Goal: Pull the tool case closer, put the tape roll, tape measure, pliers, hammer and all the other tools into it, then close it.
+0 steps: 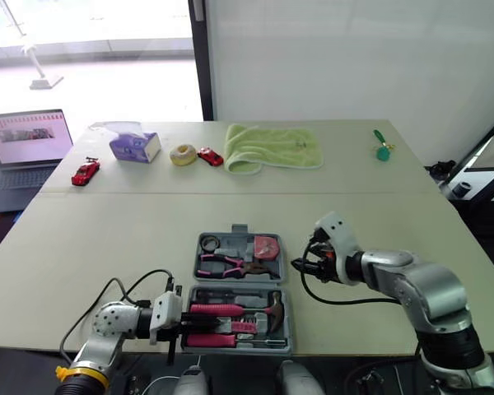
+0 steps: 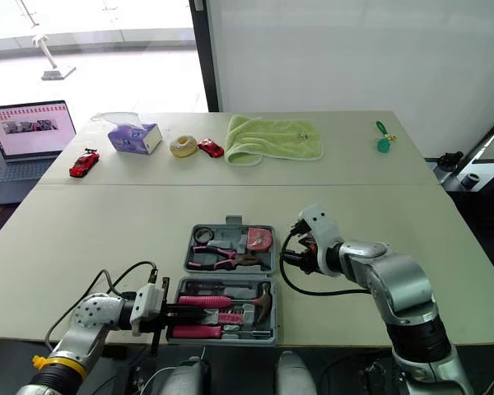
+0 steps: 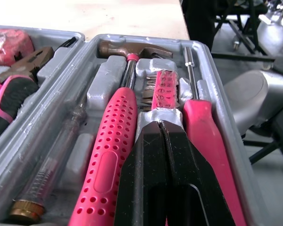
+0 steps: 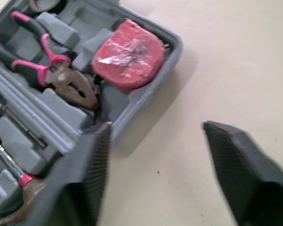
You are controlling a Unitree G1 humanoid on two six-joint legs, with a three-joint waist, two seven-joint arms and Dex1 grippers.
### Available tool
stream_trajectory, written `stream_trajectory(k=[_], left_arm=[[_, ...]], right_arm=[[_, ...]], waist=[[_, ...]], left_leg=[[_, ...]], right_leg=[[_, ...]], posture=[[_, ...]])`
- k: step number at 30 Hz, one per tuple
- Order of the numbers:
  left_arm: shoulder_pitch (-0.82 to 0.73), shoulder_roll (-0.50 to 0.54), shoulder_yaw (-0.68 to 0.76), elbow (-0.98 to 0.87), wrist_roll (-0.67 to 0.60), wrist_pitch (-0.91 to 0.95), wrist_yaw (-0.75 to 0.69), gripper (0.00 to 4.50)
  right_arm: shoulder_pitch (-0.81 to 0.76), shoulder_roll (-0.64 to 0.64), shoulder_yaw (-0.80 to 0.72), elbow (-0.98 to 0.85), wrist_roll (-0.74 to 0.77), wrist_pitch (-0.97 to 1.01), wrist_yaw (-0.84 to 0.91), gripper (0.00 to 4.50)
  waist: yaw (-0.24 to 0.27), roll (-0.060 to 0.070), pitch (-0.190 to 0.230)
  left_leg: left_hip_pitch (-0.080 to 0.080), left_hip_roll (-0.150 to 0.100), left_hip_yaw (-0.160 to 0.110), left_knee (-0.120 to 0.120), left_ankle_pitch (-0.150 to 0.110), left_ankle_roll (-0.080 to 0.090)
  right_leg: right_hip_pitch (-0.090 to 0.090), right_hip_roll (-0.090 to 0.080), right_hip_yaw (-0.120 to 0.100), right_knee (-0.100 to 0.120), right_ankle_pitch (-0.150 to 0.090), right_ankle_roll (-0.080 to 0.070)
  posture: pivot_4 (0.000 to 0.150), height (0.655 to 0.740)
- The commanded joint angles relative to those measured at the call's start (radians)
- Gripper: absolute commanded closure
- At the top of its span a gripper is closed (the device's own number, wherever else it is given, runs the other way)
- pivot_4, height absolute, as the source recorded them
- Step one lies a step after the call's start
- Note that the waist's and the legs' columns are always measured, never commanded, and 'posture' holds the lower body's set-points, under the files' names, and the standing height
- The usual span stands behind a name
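1 pale table [image 1: 107,239] carries everything, and the tool case [image 1: 287,329] is parked at its near edge, between the 2 arms, presumably so both can reach it. It's laid fully open and flat, so all the moulded slots can be reached from above.

The right gripper [image 4: 155,127] is held just beside the right wall of the far half, next to the tape measure, with its jaws spread wide and nothing between them. That looks like it's lined up to take hold of that half and fold it over, though that's only a guess.

The left gripper [image 3: 160,125] is pushed in low over the near half from its left end. Its 2 fingers are pressed together with nothing visibly pinched, and the tip is resting at the bit holder [image 3: 164,89]. It could be meant for nudging something down flush.

The hammer [image 3: 120,122] is bedded in its slot right alongside those fingers, with a pink screwdriver [image 3: 203,136] on the other side. In the far half, the pliers [image 4: 52,70], tape measure [image 4: 127,59] and tape roll [image 1: 210,241] are each sat in their own recess, which is what lets the case shut properly. Packing looks done; closing is probably all that's left.
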State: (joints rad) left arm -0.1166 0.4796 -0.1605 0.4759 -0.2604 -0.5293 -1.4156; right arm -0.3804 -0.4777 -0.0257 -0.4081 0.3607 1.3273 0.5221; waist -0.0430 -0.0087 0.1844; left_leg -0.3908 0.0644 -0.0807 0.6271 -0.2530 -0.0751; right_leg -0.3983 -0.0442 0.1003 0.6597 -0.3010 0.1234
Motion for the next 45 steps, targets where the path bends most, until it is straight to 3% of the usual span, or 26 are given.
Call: stream_trajectory(k=[1,13,23,35,45], left_arm=[[0.012,0.008,-0.033,0.090,0.069,0.003,0.019,4.50],[0.017,0.030,-0.057,0.005,0.058,0.069,0.034,4.50],[0.033,0.062,-0.053,-0.024,0.055,0.081,0.041,4.50],[0.054,0.078,-0.064,-0.058,0.064,0.077,0.057,4.50],[0.048,0.090,-0.073,-0.061,0.066,0.075,0.062,4.50]], right_arm=[[-0.053,0.072,-0.047,0.066,0.034,0.024,-0.031,0.03],[-0.180,0.151,0.003,0.464,-0.004,-0.172,-0.043,0.03],[-0.216,0.237,-0.022,0.653,0.042,-0.244,-0.007,0.03],[-0.262,0.330,-0.244,0.735,0.233,-0.199,0.025,0.03],[-0.270,0.324,-0.304,0.718,0.329,-0.155,0.039,0.03]], waist=[[-0.001,0.006,-0.004],[-0.003,0.013,-0.008],[-0.018,0.013,-0.008],[-0.028,0.013,-0.008],[-0.028,0.013,-0.008]], left_leg=[[0.000,0.000,0.000,0.000,0.000,0.000],[0.001,0.000,0.000,-0.001,0.000,0.000],[0.001,0.000,-0.001,-0.002,0.000,0.000],[0.003,0.000,-0.001,-0.006,0.000,0.000],[0.003,0.000,-0.001,-0.009,0.000,0.000]], right_leg=[[0.000,0.000,0.000,0.000,0.000,0.000],[0.001,0.000,0.000,-0.001,0.000,0.001],[0.001,0.001,0.000,-0.001,0.000,0.001],[0.001,0.001,0.000,-0.001,0.000,0.001],[-0.001,0.002,0.000,-0.001,0.000,0.001]], posture=[[0.150,0.7400],[0.150,0.7400],[0.150,0.7400],[0.150,0.7400],[0.150,0.7400]])
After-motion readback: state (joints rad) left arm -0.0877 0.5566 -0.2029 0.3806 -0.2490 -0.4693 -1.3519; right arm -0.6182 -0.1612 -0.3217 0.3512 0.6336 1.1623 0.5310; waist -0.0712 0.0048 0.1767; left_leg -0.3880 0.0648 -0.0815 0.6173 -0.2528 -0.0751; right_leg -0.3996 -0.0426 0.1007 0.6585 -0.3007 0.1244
